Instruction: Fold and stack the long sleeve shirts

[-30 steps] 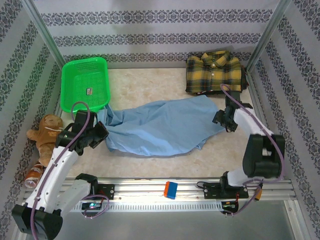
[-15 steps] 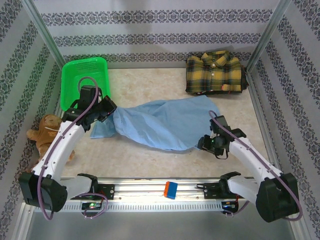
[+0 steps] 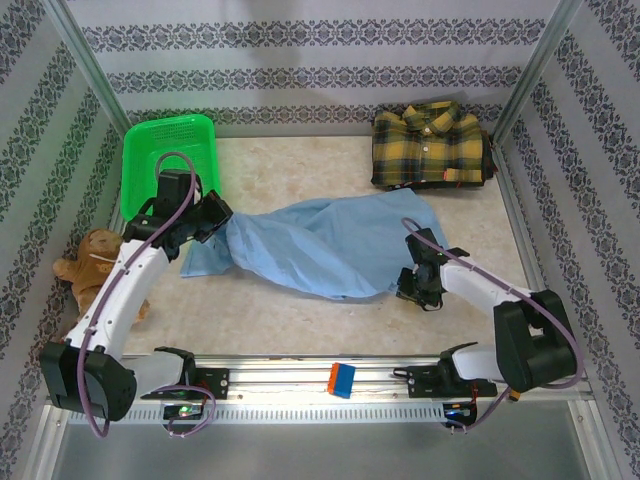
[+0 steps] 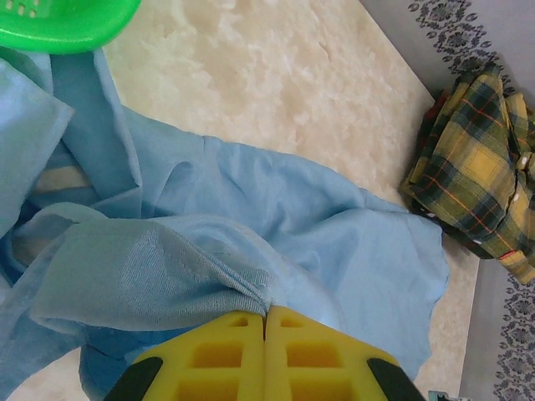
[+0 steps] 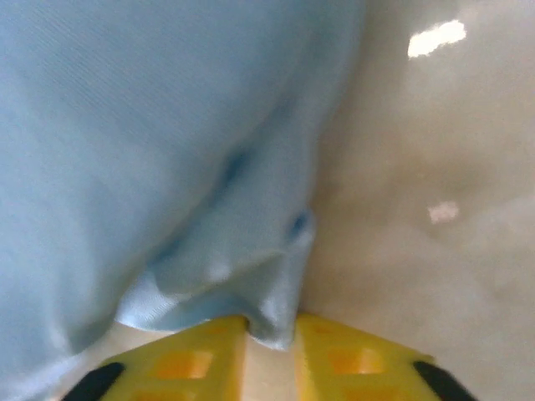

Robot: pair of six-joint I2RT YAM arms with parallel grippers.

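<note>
The blue shirt [image 3: 320,245] lies unfolded and rumpled across the middle of the tabletop [image 3: 300,170]. Its long axis runs left to right, with the left end near the green basket [image 3: 168,165] and the right end reaching towards the near right. The plaid shirt [image 3: 428,145] sits folded in the far right corner, almost touching the blue one, with its collar towards the back wall.

From above, both arms reach to opposite ends of the blue shirt, but the fingers are too small there to judge. The left wrist view is clearer: the left pincer [image 4: 266,313] has its yellow fingers pressed together, with a bunched ridge of blue cloth caught between them. Beyond it the cloth spreads out, with the basket rim at the upper left and the plaid shirt at the right edge.

The right wrist view is blurred and very close. The right pincer [image 5: 269,330] is down at the tabletop with only a narrow gap between its fingers, and the hem of the blue shirt is nipped in that gap.
</note>
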